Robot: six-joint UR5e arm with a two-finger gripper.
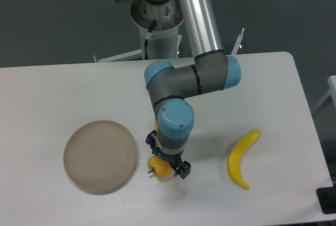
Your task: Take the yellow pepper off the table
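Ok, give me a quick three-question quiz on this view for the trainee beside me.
1. True or false: the banana lies on the plate.
2. Which thing is right under the gripper? A) the banana B) the yellow pepper C) the plate
3. Fill in: the plate holds ____ .

Key
1. False. The banana lies on the bare table, on the far side of the arm from the plate.
2. B. The pepper sits at the gripper, beside the plate's rim; the jaws have not shut on it.
3. Nothing; it looks empty.
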